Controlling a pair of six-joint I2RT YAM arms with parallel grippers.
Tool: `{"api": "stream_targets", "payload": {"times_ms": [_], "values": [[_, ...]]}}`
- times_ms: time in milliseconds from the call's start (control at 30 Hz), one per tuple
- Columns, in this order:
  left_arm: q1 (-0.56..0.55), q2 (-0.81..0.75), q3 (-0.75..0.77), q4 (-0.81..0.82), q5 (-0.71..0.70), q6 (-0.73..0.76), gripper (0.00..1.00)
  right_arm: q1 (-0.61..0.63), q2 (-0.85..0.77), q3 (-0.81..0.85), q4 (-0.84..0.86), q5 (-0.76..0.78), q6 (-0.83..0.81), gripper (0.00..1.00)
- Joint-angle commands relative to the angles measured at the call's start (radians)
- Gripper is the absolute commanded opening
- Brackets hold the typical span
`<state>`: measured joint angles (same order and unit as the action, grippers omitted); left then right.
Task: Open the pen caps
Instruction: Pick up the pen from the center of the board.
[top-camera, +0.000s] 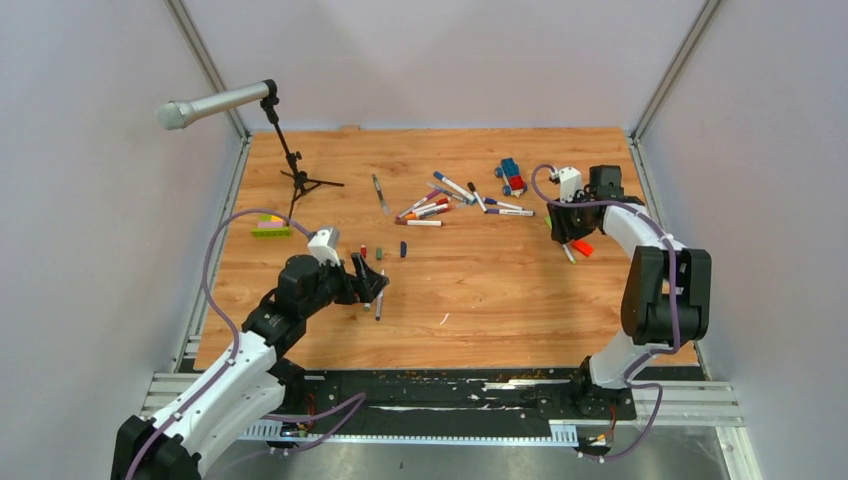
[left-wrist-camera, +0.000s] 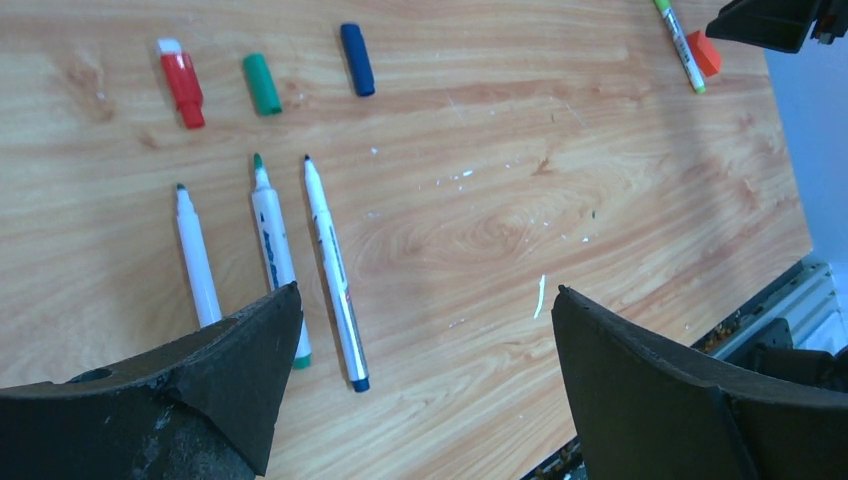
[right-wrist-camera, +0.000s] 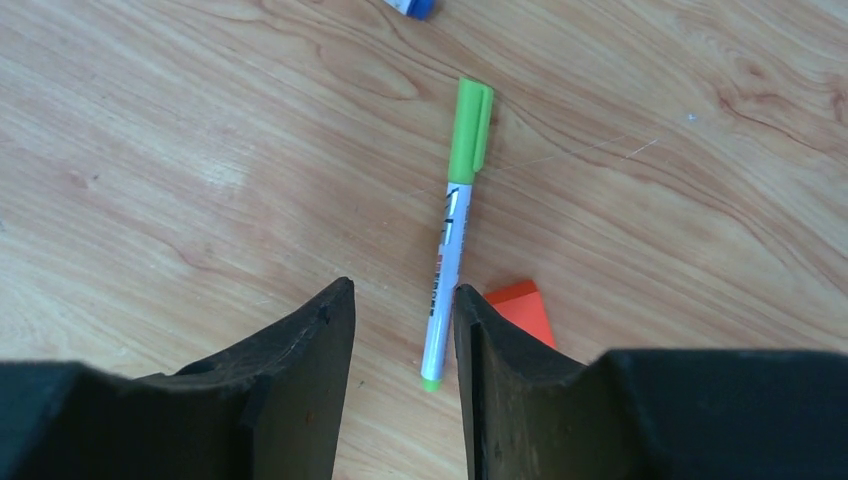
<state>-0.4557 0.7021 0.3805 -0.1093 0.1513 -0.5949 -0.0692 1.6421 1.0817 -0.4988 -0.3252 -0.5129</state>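
Observation:
Three pen caps, red (left-wrist-camera: 181, 83), green (left-wrist-camera: 262, 84) and blue (left-wrist-camera: 356, 60), lie in a row on the wood. Below them three uncapped pens (left-wrist-camera: 333, 270) lie side by side. My left gripper (left-wrist-camera: 427, 290) hovers just over their tail ends, wide open and empty. At the right, a white pen (right-wrist-camera: 447, 262) with a green cap (right-wrist-camera: 470, 130) still on it lies flat. My right gripper (right-wrist-camera: 403, 288) straddles its tail end, jaws partly apart, the pen close against the right finger. A heap of capped pens (top-camera: 450, 200) lies at the table's far middle.
An orange block (right-wrist-camera: 520, 310) lies right beside the green pen, partly under my right finger. A toy car (top-camera: 512, 177) stands behind the heap. A microphone on a tripod (top-camera: 295, 170) and a green-yellow brick bar (top-camera: 270, 228) are at the far left. The table's right edge is near my right arm.

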Motion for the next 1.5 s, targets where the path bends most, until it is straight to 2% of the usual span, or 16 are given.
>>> {"api": "stream_targets", "payload": {"times_ms": [0,767,1033,1200,1467], "values": [[0.005,-0.028,-0.041,0.076,0.037,-0.076,1.0,-0.011,0.047,0.057,-0.009,0.05,-0.017,0.41],[0.005,-0.081,-0.073,0.059,0.027,-0.112,1.0,-0.016,0.218,0.153,-0.065,0.055,-0.006,0.25],[0.005,-0.102,-0.081,0.08,0.036,-0.143,1.0,-0.017,0.249,0.149,-0.083,0.051,-0.014,0.13],[0.005,-0.107,-0.088,0.105,0.058,-0.179,1.0,-0.017,0.255,0.149,-0.105,0.031,-0.017,0.0],[0.005,-0.123,-0.177,0.361,0.113,-0.336,1.0,-0.017,0.118,0.099,-0.117,-0.182,0.031,0.0]]}}
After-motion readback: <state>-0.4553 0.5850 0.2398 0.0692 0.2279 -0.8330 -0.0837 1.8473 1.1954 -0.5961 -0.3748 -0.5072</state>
